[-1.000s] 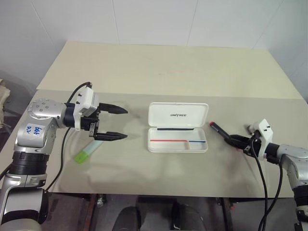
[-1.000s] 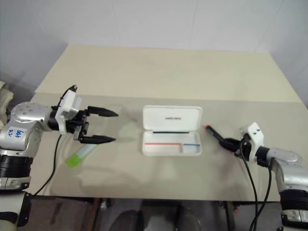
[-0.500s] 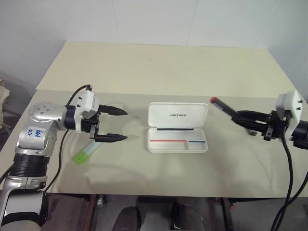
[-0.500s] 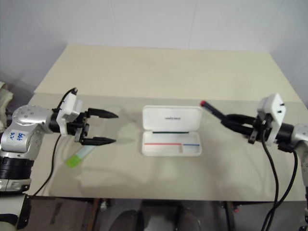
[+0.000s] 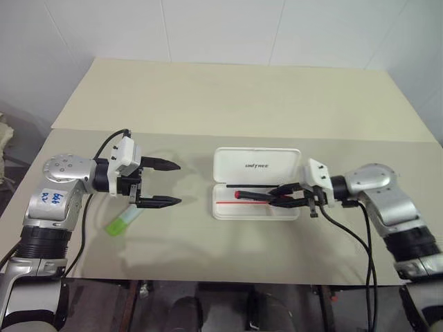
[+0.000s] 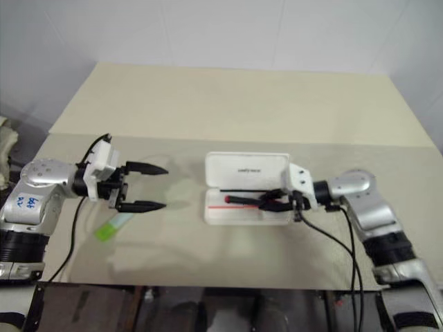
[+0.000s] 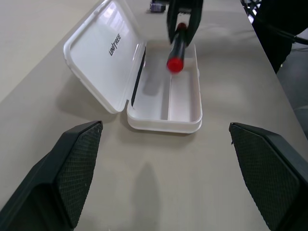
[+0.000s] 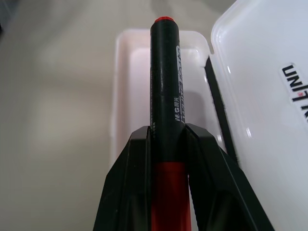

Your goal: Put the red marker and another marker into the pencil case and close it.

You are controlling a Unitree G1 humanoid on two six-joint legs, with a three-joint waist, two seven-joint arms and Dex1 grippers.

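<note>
- The light-green highlighter (image 5: 125,221) lay flat on the desk (image 5: 228,104) near its near-left part, slanted, with its brighter green cap toward the near edge; it sat just under and beside the left tool and was not gripped.
- The left tool (image 5: 165,183) hovered above the desk to the left of the case, pointing right toward it, with its two black fingers (image 7: 72,168) spread wide and nothing between them.
- The pencil case (image 5: 256,181) lay open in the middle of the desk, between the two tools: its tray was on the near side and its lid, with the dark "UNITREE" lettering (image 5: 259,165), was folded back on the far side.
- The right tool (image 5: 280,196) reached in from the right over the tray's right part, pointing left, its fingers (image 8: 125,192) clamped narrowly on the red marker.
- The red marker (image 5: 252,196) was held roughly level above the tray, running along its length, with a red end pointing left toward the left tool; the black barrel stuck out past the fingertips.
- Whether the marker touched the tray floor could not be told.
- Beyond the case the pale desk stretched bare to a white wall (image 5: 221,28).
</note>
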